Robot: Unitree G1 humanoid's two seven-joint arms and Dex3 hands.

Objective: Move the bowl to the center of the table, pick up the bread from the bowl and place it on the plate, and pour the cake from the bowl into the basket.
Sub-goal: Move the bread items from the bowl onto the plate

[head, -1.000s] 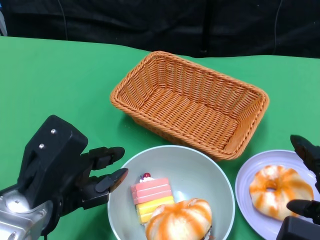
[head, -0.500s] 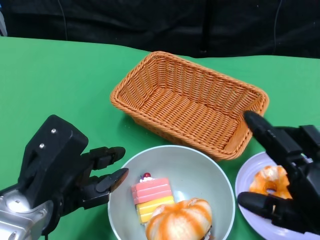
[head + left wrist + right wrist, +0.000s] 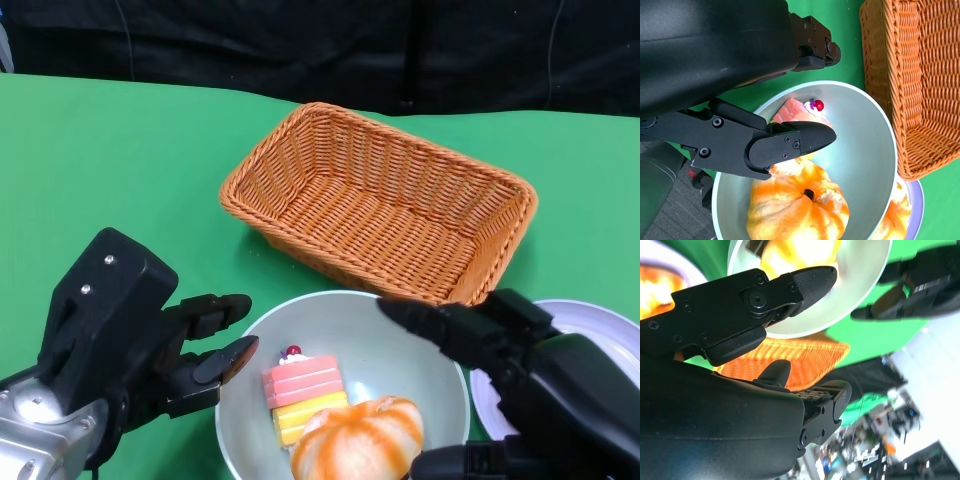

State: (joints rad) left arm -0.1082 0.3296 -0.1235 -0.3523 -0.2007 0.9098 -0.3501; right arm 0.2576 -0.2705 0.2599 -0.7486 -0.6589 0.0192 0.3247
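My right hand, fingers spread and empty, hovers over the bowl. The bread sits in the bowl beside the cake; I'd straddle it, avoiding the cake.

Lab: green-covered table, black backdrop.
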